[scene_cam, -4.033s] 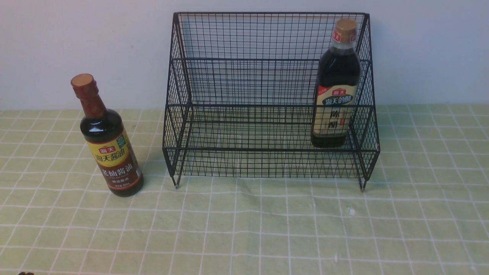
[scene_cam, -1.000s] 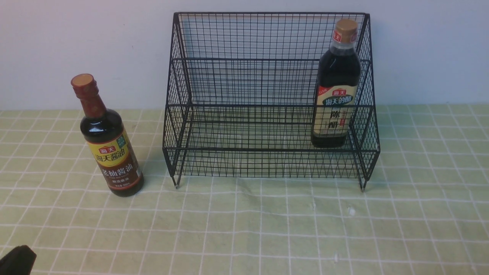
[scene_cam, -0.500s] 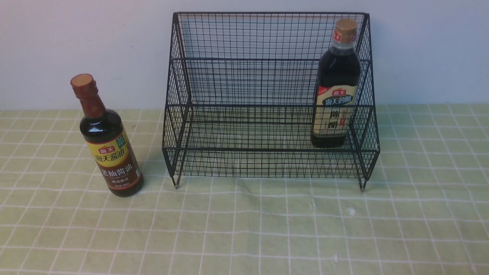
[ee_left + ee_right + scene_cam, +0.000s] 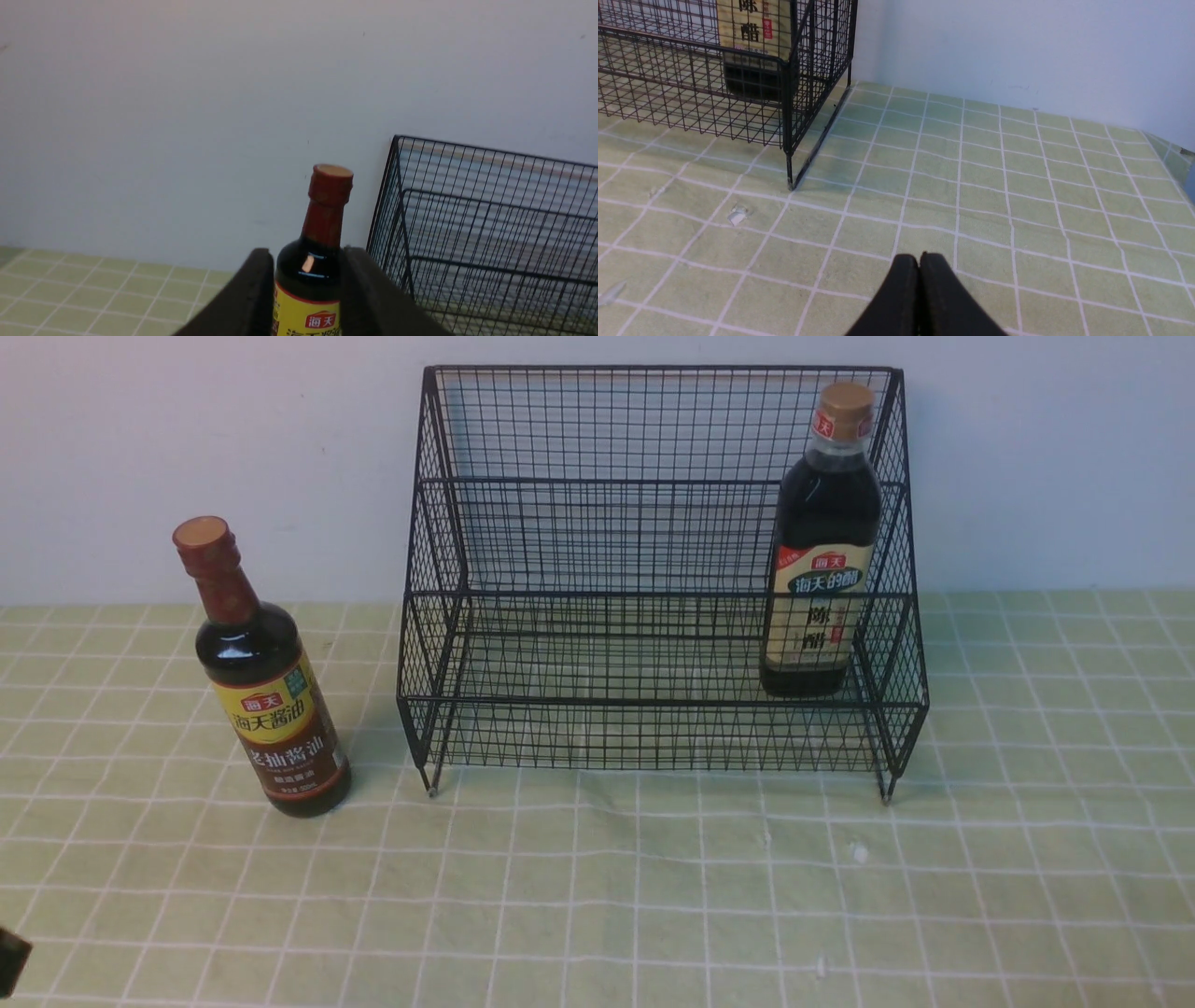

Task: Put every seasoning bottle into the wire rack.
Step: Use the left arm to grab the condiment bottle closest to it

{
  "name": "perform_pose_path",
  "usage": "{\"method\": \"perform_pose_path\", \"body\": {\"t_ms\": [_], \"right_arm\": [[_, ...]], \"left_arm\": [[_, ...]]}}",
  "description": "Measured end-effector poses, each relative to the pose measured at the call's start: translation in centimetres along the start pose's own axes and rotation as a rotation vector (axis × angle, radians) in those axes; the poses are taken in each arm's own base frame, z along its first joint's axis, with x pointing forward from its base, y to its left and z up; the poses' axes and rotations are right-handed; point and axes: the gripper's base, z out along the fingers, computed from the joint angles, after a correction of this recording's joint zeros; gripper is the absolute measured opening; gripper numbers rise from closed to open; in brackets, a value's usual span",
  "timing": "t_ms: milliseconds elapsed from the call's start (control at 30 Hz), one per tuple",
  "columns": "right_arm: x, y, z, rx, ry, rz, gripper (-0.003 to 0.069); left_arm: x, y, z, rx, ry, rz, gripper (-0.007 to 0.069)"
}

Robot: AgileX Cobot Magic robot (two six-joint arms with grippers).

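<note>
The slim-necked seasoning bottle (image 4: 271, 681) with red-brown neck wrap and yellow label stands upright on the cloth, left of the wire rack (image 4: 597, 523). The bigger gold-capped bottle (image 4: 823, 551) stands inside the rack at its right end, on the lower tier. In the left wrist view my left gripper (image 4: 307, 252) is open, and the slim bottle (image 4: 327, 205) shows through the gap between its fingers, some way off. Only a dark tip of that gripper (image 4: 9, 957) shows at the front view's lower left edge. My right gripper (image 4: 919, 256) is shut and empty above the cloth, to the right of the rack (image 4: 691, 93).
A green checked cloth (image 4: 653, 896) covers the table, with a white wall close behind the rack. Small white scraps (image 4: 857, 851) lie on the cloth in front of the rack's right leg. The cloth's right edge (image 4: 1171, 154) shows in the right wrist view.
A dark part of the left gripper at the front view's lower left corner slid out of sight, and a smaller tip shows there now. Bottles and rack have not moved.
</note>
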Motion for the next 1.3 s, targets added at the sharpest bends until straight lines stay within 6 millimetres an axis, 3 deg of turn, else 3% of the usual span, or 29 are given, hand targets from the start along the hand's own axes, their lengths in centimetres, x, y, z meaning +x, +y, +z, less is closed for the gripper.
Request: {"method": "perform_pose_path", "body": {"t_ms": [133, 167, 367, 667, 867, 1167, 1300], "right_arm": [[0.0, 0.0, 0.0, 0.000, 0.000, 0.000, -0.0013], [0.0, 0.0, 0.0, 0.000, 0.000, 0.000, -0.0013], [0.0, 0.0, 0.0, 0.000, 0.000, 0.000, -0.0013], [0.0, 0.0, 0.0, 0.000, 0.000, 0.000, -0.0013], [0.0, 0.0, 0.0, 0.000, 0.000, 0.000, -0.0013], [0.0, 0.0, 0.0, 0.000, 0.000, 0.000, -0.0013], [0.0, 0.0, 0.0, 0.000, 0.000, 0.000, -0.0013]], "left_arm": [[-0.6, -0.3, 2.4, -0.013, 0.086, 0.038, 0.0341], [-0.6, -0.3, 2.6, -0.014, 0.088, 0.042, 0.0341], [-1.9, -1.0, 7.6, 0.022, 0.079, 0.198, 0.0462], [-1.2, -1.9, 14.9, 0.098, 0.110, 0.216, 0.0470], [0.1, -2.1, 18.5, 0.138, 0.157, 0.224, 0.0470], [1.2, -1.9, 21.9, 0.127, 0.128, 0.177, 0.0470], [2.1, -1.7, 22.0, 0.121, 0.184, 0.173, 0.0470]]}}
